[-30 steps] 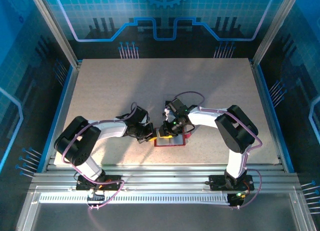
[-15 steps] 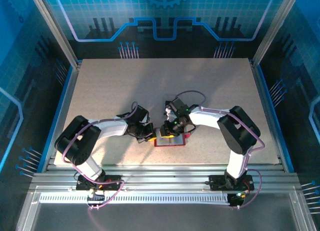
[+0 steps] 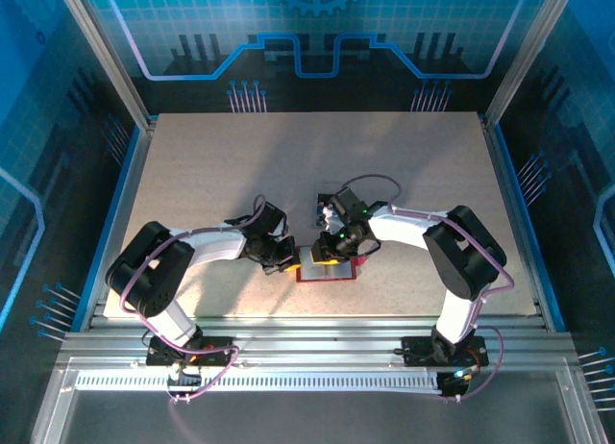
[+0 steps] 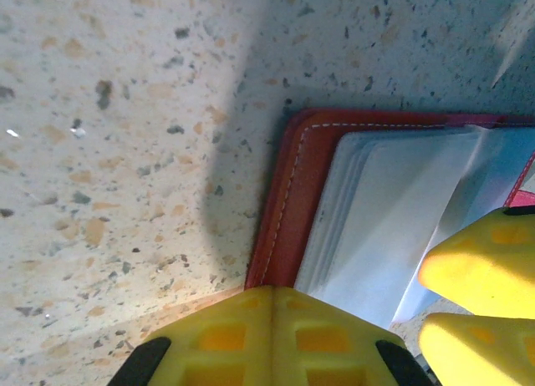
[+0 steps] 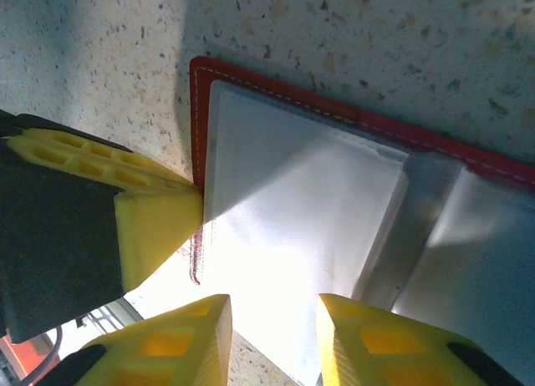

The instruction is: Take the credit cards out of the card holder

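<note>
1. Bases of both arms sit at bottom of top view; left arm and right arm bend inward twd lower centre of worktop.
2. Open card holder lies flat on worktop just below centre of top view, red cover down, pale inner pockets up.
3. At holder's left edge, left gripper: in left wrist view its yellow fingers are pressed together at bottom centre, tips pinching red stitched edge betw. them.
4. Over holder's middle, right gripper: fingers apart w/ a modest gap, straddling lower edge of a pale inner leaf; whether they touch it, can't tell.
5. Pale layers inside: pockets or credit cards, can't tell; a bluish sheet shows at right edge of left wrist view.
</note>
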Robot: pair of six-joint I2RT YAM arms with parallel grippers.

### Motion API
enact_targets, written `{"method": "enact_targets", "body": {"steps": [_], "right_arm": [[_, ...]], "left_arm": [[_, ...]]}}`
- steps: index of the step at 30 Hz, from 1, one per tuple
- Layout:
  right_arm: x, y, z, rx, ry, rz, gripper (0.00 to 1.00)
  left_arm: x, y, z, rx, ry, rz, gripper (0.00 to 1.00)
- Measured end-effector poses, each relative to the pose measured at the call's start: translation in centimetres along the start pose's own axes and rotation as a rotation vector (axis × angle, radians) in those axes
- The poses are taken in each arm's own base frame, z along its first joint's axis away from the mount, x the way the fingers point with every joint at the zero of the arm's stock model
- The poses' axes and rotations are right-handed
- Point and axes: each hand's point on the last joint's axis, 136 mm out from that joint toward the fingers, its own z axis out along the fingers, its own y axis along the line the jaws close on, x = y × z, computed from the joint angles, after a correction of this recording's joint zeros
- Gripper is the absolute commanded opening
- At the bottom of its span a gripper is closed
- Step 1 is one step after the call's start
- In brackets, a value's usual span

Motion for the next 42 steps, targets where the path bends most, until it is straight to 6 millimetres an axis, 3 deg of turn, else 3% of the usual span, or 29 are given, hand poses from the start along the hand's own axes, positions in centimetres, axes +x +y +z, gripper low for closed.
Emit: {"method": "enact_targets", "body": {"steps": [10, 22, 36, 42], "right_arm": [[-0.1, 0.3, 0.1, -0.023, -0.004, -0.003, 0.33], [0.7, -1.4, 0.0, 0.064, 0.021, -0.007, 0.33], [0.8, -1.6, 0.1, 0.051, 0.016, -0.006, 0.33], [0.8, -1.7, 0.0, 0.01, 0.004, 0.009, 0.32]], "left_arm": [[0.0, 0.0, -0.1, -0.005, 0.003, 0.0, 0.05], [0.0, 0.0, -0.1, -0.005, 0.003, 0.001, 0.05], [0.2, 0.2, -0.4, -0.017, -0.001, -0.004, 0.09], [-0.2, -1.4, -1.7, 0.027, -0.036, 0.004, 0.13]]}}
